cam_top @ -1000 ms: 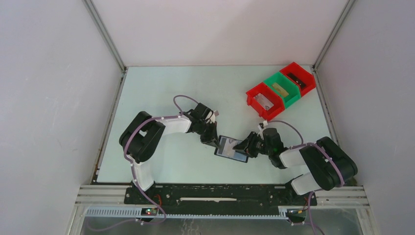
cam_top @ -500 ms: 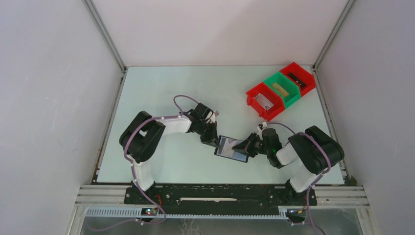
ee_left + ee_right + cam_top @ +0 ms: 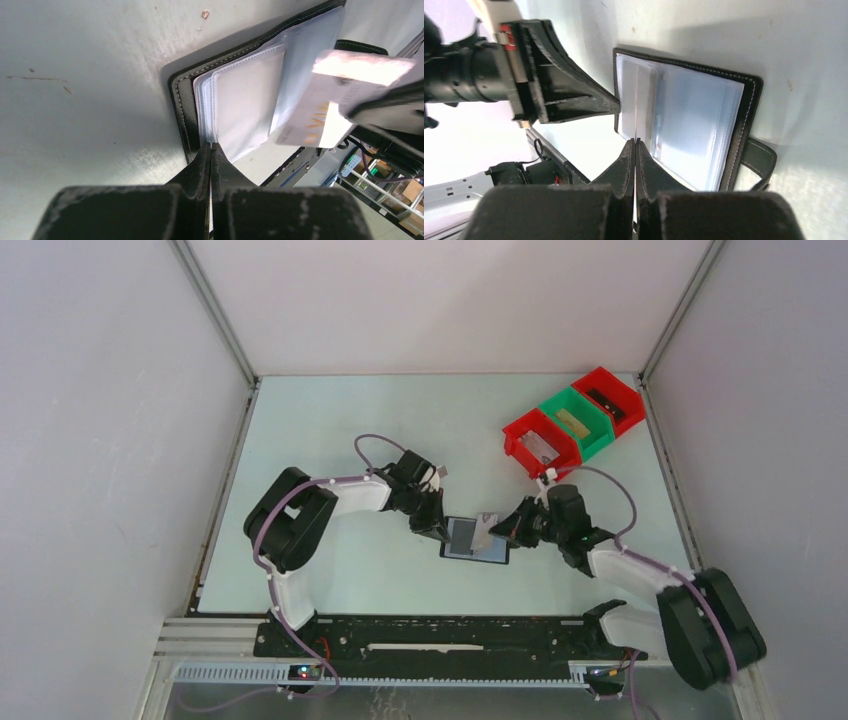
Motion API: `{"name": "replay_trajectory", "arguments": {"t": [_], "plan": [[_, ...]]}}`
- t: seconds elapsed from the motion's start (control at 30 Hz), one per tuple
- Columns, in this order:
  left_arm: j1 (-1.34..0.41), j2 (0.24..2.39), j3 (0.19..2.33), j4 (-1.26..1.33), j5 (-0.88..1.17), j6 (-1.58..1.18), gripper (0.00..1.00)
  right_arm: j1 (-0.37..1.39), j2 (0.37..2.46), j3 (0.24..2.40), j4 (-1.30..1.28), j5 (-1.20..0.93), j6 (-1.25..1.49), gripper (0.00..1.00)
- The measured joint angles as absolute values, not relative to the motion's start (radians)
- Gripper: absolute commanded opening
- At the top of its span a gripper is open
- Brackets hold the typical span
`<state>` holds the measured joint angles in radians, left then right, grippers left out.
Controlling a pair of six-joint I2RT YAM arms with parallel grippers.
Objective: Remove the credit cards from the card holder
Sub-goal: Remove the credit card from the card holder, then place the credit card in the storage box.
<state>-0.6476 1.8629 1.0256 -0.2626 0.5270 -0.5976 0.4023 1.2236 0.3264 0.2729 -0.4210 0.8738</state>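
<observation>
The wallet (image 3: 465, 542) lies open and flat on the table (image 3: 380, 430), between the two arms and towards the near edge. Its left edge is pressed down by the left gripper (image 3: 210, 146), whose fingers are clenched tight with nothing seen between them; only the tips rest on the black cover. One card (image 3: 312, 112) is pinched by the right gripper (image 3: 505, 528) at one end. The card is pale with orange lettering and is held tilted above the right half of the wallet. It looks clear of the clear sleeves (image 3: 694, 130), though whether its lower corner touches them cannot be told.

The step in hand is judged to be the withdrawal of a card – the pull itself looks almost finished. What is called for next is a lift away from the wallet while the cover is kept pinned, and then a place for the card to be set down. The bins (image 3: 520, 452) stand at the far right, well apart from the wallet. Whether more cards are left in the sleeves cannot be told – the plastic is too cloudy.
</observation>
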Motion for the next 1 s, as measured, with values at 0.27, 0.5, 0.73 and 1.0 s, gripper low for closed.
{"name": "replay_trajectory", "arguments": {"t": [0.27,0.5,0.73,1.0], "plan": [[-0.648,1.863,1.06,-0.326,0.49,-0.59,0.05,0.315,0.95,0.585,-0.221,-0.337,0.649,0.0],[-0.648,1.833,1.137,-0.431,0.422,-0.547,0.27,0.25,1.052,0.976,-0.467,-0.172,0.42,0.0],[-0.648,1.709,1.177,-0.515,0.368,-0.517,0.35,0.153,1.324,1.328,-0.533,-0.028,0.134,0.0],[-0.647,1.584,1.182,-0.563,0.35,-0.493,0.35,0.022,1.672,1.585,-0.619,-0.117,-0.122,0.0]]}}
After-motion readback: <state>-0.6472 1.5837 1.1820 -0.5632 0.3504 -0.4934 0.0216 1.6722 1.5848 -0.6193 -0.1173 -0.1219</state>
